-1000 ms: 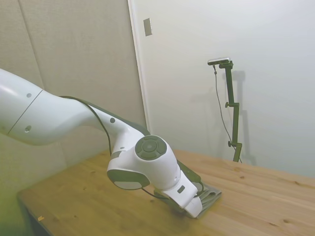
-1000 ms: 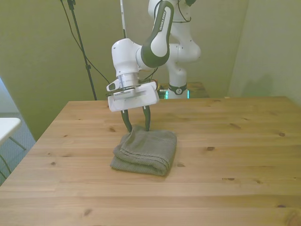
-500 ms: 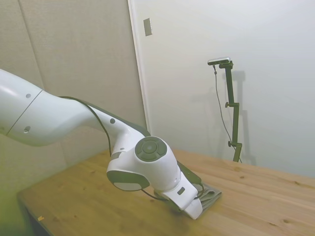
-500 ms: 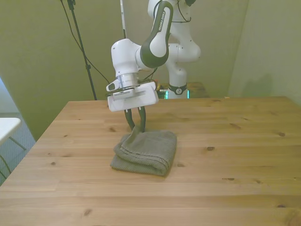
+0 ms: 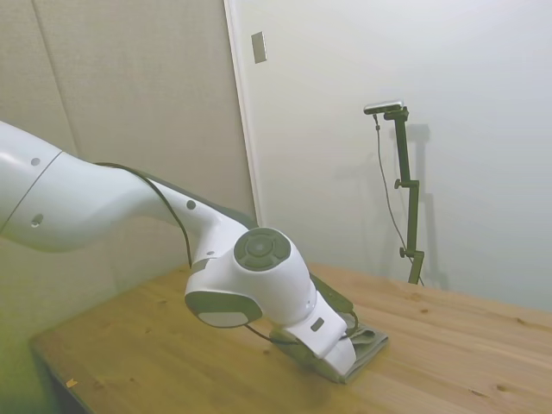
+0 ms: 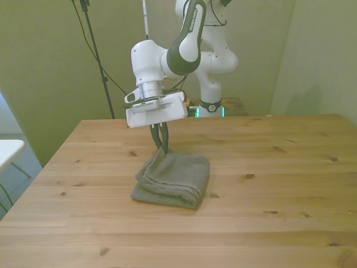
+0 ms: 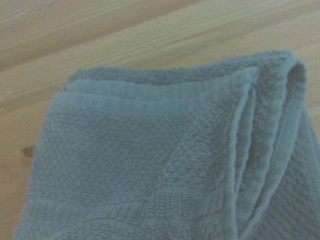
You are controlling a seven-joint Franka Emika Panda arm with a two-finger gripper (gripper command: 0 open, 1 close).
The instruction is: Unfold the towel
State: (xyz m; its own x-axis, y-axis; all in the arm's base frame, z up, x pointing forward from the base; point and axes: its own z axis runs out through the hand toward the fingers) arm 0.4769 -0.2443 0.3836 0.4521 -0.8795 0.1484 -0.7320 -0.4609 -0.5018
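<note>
Gripper is clamping the far corner of the towel, fingers pinched together on the fabric and pulling that corner up into a small peak. Towel is sitting folded on the table, left of centre in the front view, layers stacked at its near edge. Side view: arm is blocking most of the towel. Wrist view is showing the folded edges and hem of the towel over the wood.

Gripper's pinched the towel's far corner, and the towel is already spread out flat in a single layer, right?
Not quite. The gripper has pinched the far corner, but the towel is still folded in stacked layers, not spread flat. The front view shows the layered edges.
</note>
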